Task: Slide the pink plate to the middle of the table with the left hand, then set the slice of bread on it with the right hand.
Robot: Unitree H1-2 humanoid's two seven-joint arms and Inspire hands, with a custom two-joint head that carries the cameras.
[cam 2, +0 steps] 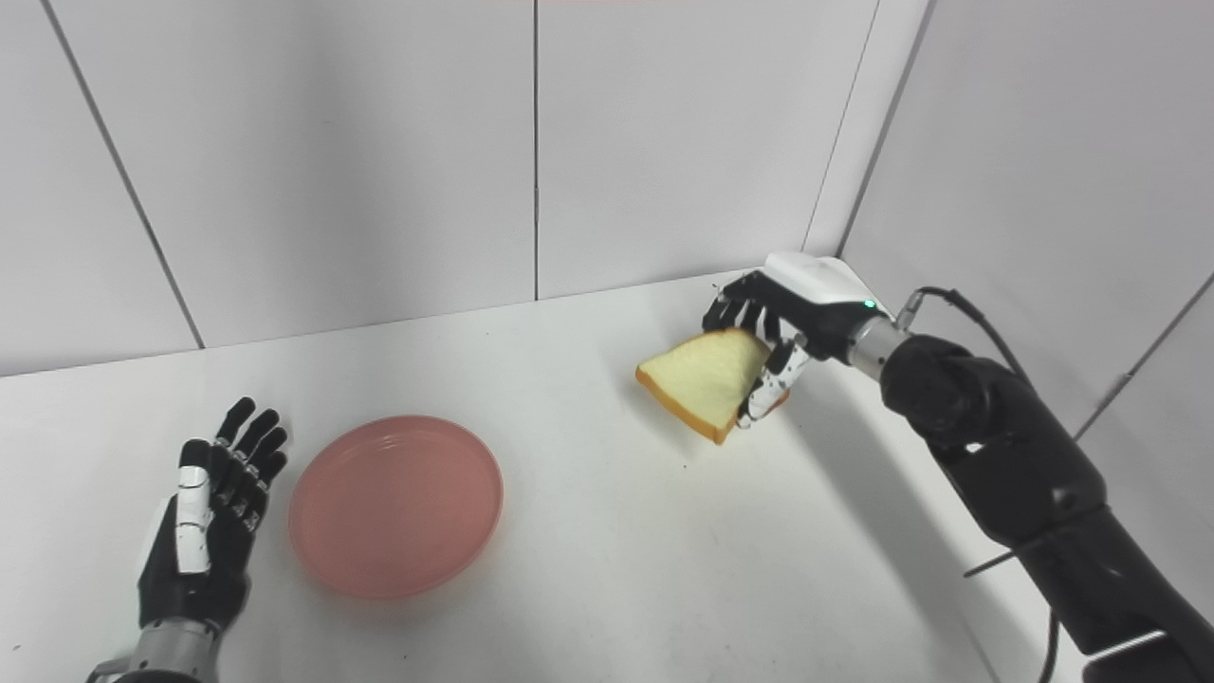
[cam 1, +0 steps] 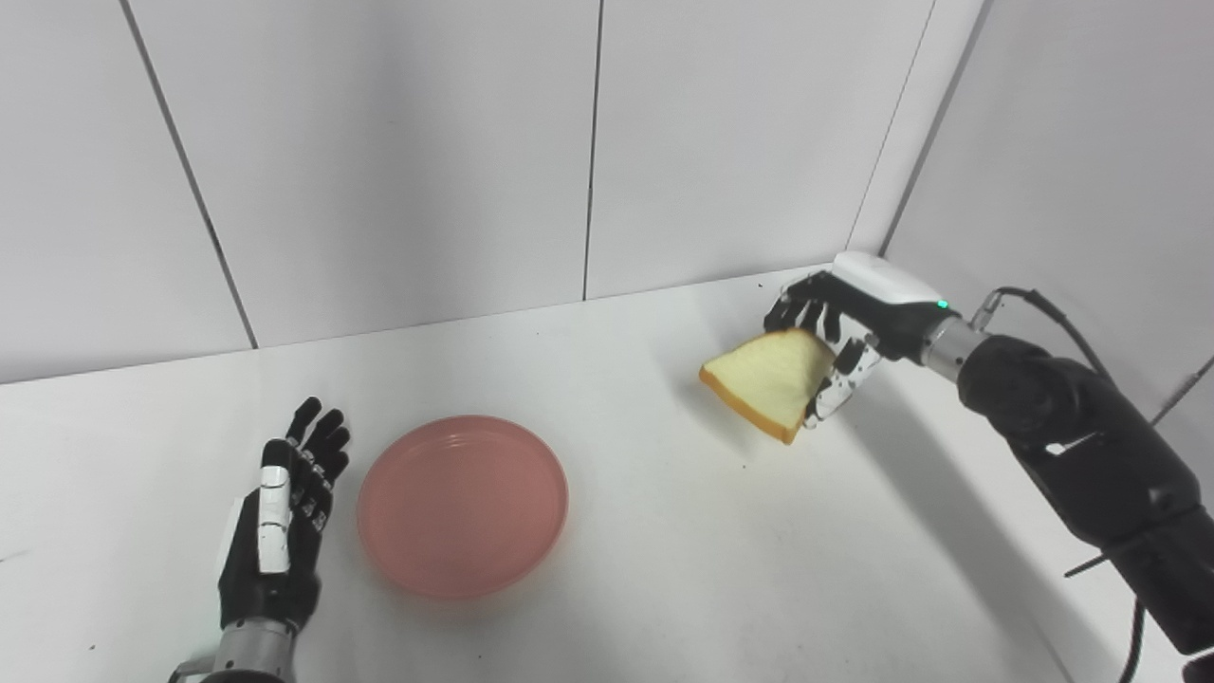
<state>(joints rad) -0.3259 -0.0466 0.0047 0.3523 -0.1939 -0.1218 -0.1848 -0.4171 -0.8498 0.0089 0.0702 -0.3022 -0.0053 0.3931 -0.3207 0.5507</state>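
Observation:
The pink plate point(cam 1: 463, 505) lies flat and bare on the white table point(cam 1: 664, 569), left of the table's middle. My left hand point(cam 1: 285, 512) is open, fingers straight, just left of the plate's rim and apart from it. My right hand point(cam 1: 835, 332) is shut on the slice of bread point(cam 1: 773, 379) and holds it tilted above the table at the far right, well away from the plate. The bread also shows in the right eye view point(cam 2: 707, 378), with the plate point(cam 2: 396, 503) to its lower left.
White wall panels point(cam 1: 379, 161) stand close behind the table, and a side wall point(cam 1: 1091, 171) closes the right. My black right arm point(cam 1: 1081, 446) and its cable reach over the table's right edge.

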